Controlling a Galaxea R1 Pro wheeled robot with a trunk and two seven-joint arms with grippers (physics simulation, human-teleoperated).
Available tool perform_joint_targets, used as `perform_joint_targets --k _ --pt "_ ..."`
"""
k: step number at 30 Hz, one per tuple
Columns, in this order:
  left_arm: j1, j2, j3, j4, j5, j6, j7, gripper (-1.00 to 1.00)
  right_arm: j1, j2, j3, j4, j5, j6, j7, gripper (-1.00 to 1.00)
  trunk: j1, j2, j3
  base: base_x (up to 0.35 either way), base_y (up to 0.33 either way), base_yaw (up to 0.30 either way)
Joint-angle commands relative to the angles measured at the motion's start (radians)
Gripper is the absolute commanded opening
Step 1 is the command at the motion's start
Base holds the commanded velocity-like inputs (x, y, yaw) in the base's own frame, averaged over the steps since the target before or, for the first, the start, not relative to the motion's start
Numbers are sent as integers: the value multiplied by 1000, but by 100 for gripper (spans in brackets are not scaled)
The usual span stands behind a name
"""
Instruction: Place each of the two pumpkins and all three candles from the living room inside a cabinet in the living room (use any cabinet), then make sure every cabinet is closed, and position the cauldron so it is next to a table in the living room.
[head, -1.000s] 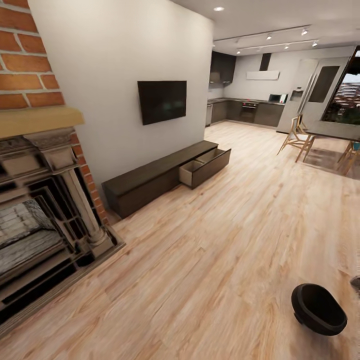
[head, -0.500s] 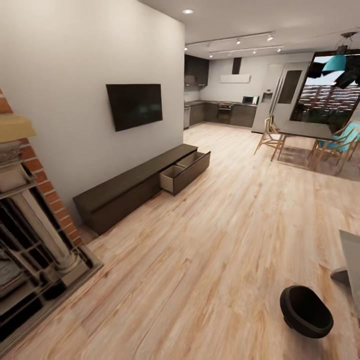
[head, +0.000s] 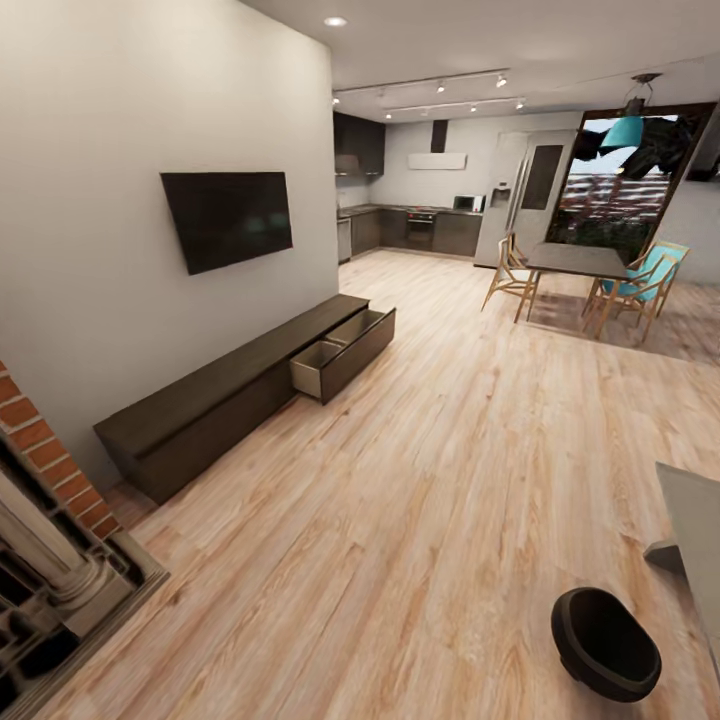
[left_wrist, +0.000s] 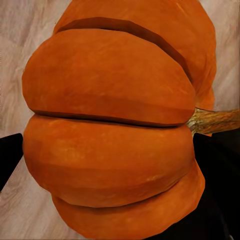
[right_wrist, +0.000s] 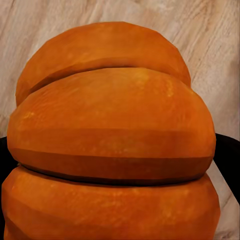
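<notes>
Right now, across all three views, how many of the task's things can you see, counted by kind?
Pumpkins: 2, one in the left wrist view, one in the right wrist view
Cauldron: 1
Cabinet: 1, one drawer open
Total: 4

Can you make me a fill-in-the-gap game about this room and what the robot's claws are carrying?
1. Each wrist view shows a claw holding an orange ____.
2. One drawer of the long dark cabinet is ____.
3. The black cauldron sits on the wooden ____.
4. The pumpkin in the left wrist view shows a brown ____ sticking out; the pumpkin in the right wrist view hides its own.

Missing words: pumpkin; open; floor; stem
</notes>
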Motion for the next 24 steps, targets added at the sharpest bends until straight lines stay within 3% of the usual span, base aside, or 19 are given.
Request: perform_joint_targets --k 1,11,24 --pt "0 0 -1 0 -2 1 2 -100 0 0 -2 1 -1 0 -1 -100 0 0 0 330 0 -6" --pt "0 0 -1 -1 -2 1 2 -100 1 2 0 2 -1 1 0 -100 0 0 1 330 0 -20" --pt "0 0 -1 0 -2 1 2 -100 1 0 -2 1 -2 1 1 -100 0 0 11 330 0 -247"
